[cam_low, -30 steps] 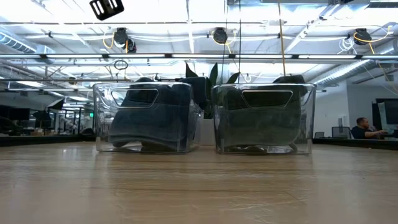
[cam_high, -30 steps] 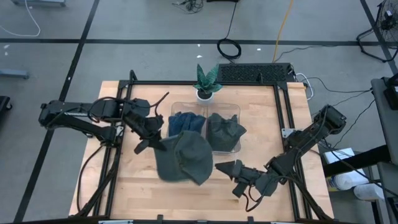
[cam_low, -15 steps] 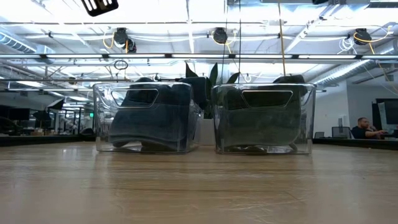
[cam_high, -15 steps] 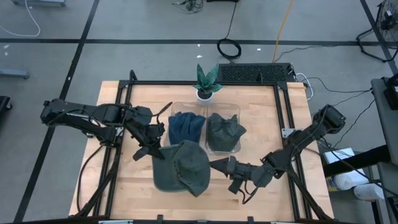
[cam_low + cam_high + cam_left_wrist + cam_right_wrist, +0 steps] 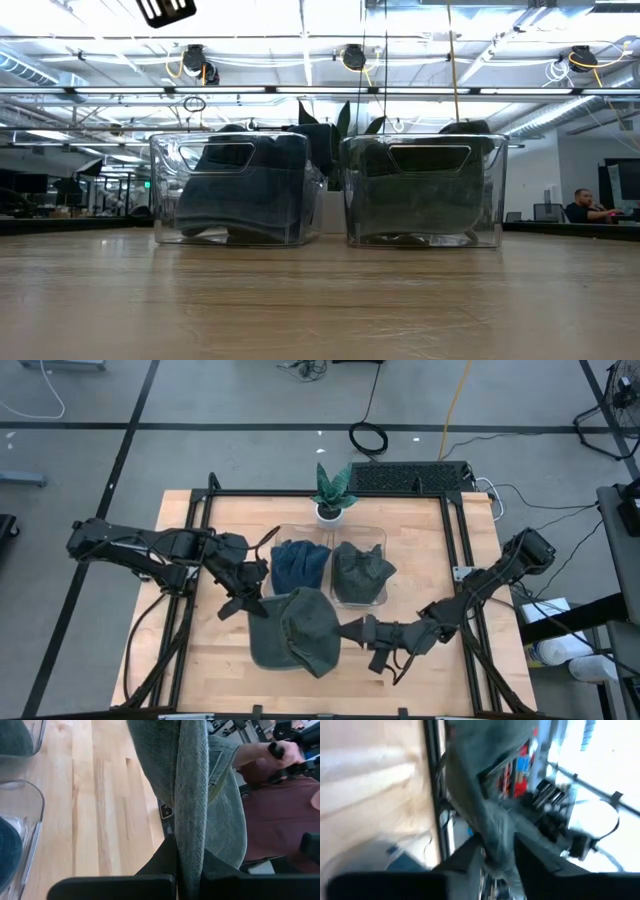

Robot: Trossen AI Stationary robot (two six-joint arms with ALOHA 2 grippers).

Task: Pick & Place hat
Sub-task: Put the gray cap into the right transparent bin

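A grey-green hat hangs above the table in front of two clear bins, with a gripper at each side. The left bin has blue hats in it, the right bin grey-green ones. My left gripper is shut on the hat's far left edge. My right gripper reaches in level from the right and is closing on its right edge. The low view shows only the bins; the hat is above its field. My left gripper pinches the hat's edge between its two fingers, coming slanting down from the table's left. The cloth hangs folded beyond the fingers, clear of the table. My right gripper has a fold of the hat's right edge between its two fingers, level from the table's right.
A potted plant stands behind the bins at the table's far edge. Bare wood lies along the near edge under the hat. A person in a maroon top stands beyond the table's near edge.
My right gripper has gone toward the table's left edge, turned, and begun closing on the hat's right edge. The hat, carried by my left gripper, has swung a little toward the near edge and stays clear of the table.
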